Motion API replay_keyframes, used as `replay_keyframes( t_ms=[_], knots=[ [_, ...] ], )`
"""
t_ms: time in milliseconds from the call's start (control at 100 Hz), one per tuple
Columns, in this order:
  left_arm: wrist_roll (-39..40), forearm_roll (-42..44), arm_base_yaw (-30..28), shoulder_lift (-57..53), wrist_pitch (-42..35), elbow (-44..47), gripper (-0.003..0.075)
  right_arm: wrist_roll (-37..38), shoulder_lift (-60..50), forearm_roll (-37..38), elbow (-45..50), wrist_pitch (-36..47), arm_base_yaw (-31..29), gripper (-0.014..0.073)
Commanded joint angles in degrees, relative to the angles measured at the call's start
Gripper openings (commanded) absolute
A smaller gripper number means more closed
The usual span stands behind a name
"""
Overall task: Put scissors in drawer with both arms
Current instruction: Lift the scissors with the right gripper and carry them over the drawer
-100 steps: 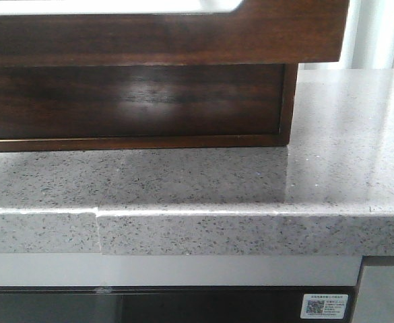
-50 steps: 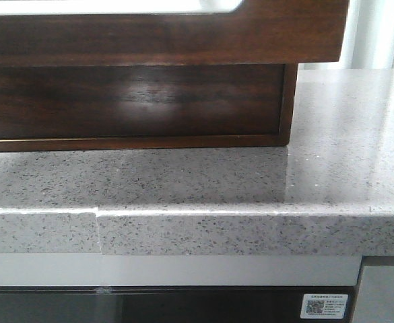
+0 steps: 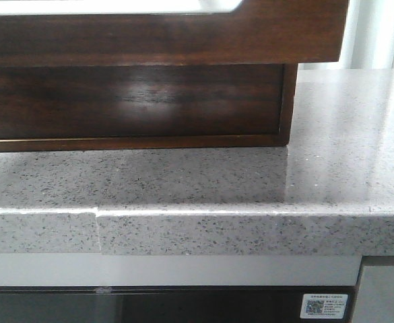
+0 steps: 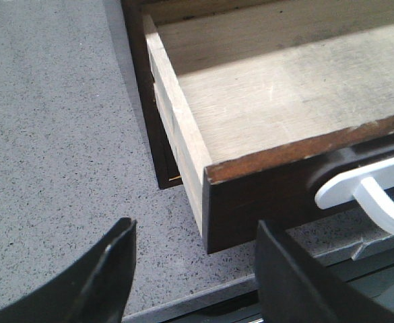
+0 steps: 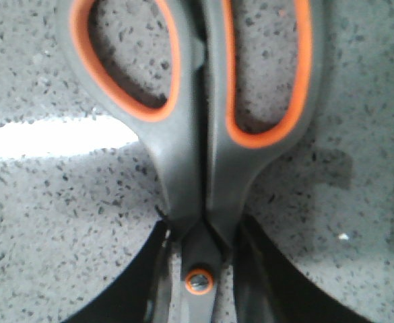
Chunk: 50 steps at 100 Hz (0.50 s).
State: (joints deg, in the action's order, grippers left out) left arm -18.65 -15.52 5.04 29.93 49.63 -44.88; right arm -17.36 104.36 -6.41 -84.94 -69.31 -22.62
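Observation:
The drawer (image 3: 183, 37) stands pulled out at the top of the front view, with a glossy dark brown front and a whitish strip along its top. In the left wrist view the drawer (image 4: 277, 101) is open, and its pale wood inside is bare. My left gripper (image 4: 193, 269) is open and empty, above the counter by the drawer's front corner. The scissors (image 5: 197, 155) have grey handles lined with orange and are over the speckled counter. My right gripper (image 5: 200, 262) is shut on their neck by the pivot screw. No gripper shows in the front view.
The dark wood cabinet (image 3: 129, 104) sits on the grey speckled countertop (image 3: 250, 182), whose front edge runs across the front view. A white curved piece (image 4: 365, 192) lies against the drawer's front. Bare counter (image 4: 55, 134) lies beside the drawer.

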Motion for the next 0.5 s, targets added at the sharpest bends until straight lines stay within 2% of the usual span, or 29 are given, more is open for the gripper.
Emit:
replay_keyframes(
  t_ms=[0,300,490],
  knots=[
    [0.56,-0.98,0.5,0.3,-4.04,-1.78,0.0367,-0.71,-4.66,-0.3,-2.77,-0.77,-0.11,0.0039],
    [0.56,-0.98,0.5,0.3,-4.04,-1.78,0.0367,-2.95,-16.94,-4.86,-9.24,-2.09,0.04,0.0039],
    [0.56,-0.98,0.5,0.3,-4.04,-1.78,0.0367,-7.93,-25.42,-10.47,-15.62,-1.85,3.72,0.0039]
  ],
)
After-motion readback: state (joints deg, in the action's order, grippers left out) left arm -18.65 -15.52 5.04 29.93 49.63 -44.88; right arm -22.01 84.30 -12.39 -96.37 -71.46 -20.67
